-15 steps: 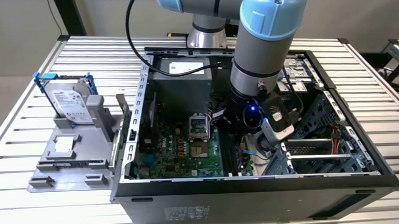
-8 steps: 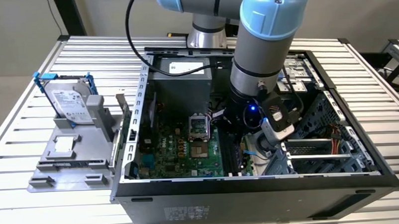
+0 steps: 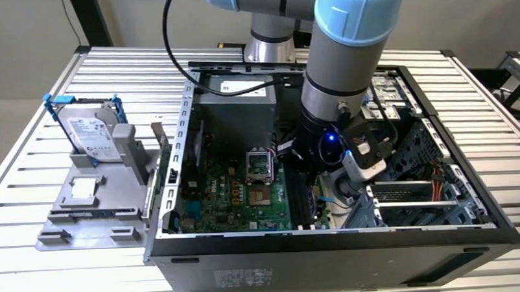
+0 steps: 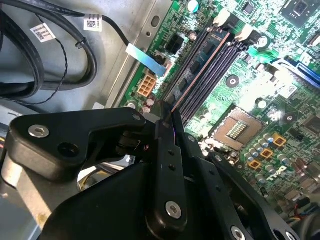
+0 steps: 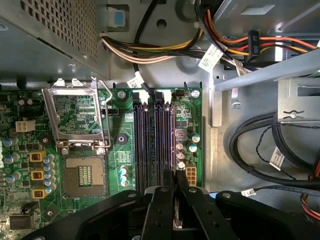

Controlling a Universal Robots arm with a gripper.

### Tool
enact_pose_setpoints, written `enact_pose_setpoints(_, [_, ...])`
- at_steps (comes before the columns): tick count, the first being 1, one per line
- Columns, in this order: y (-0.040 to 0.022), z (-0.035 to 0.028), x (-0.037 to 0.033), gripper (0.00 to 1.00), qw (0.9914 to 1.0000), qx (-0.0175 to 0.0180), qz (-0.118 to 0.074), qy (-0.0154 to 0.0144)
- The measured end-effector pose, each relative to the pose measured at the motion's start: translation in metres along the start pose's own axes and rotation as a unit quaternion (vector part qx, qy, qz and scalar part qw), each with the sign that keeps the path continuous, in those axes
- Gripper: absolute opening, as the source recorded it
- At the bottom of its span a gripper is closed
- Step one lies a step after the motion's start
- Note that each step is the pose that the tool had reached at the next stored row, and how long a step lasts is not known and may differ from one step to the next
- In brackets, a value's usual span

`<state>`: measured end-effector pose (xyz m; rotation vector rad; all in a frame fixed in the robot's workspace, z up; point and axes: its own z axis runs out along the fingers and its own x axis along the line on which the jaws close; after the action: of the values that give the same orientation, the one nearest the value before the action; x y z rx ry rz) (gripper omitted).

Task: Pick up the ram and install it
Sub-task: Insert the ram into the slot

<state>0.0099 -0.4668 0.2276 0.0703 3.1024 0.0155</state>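
Observation:
The ram point(image 4: 198, 71) is a thin stick seen edge-on, standing upright along the motherboard slot nearest the board's edge. In the first wrist view the ram point(image 5: 173, 142) runs beside the other black slots point(image 5: 141, 145). My gripper point(image 4: 167, 117) is shut on the ram's near end, with its black fingers point(image 5: 161, 200) pressed to both faces. I cannot tell whether the stick is fully down in the slot. In the exterior view the gripper point(image 3: 303, 183) reaches down inside the open computer case point(image 3: 333, 244), over the green motherboard point(image 3: 236, 199).
An open CPU socket point(image 5: 82, 175) with its raised metal frame point(image 5: 75, 115) lies beside the slots. Black cables point(image 5: 260, 150) and wire bundles point(image 5: 165, 50) lie near the case wall. Outside the case, a hard drive in a blue bracket point(image 3: 91, 132) stands on a grey fixture point(image 3: 89, 217).

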Motion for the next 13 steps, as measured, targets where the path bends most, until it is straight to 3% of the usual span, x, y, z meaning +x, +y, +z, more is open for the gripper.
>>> enact_pose_setpoints(7, [-0.0001, 0.0015, 0.0001, 0.0, 0.99995, -0.0003, -0.01, 0.0005])
enact_pose_setpoints(13, [0.0, 0.0043, 0.0003, 0.0, 0.99994, -0.0002, -0.011, 0.0029])
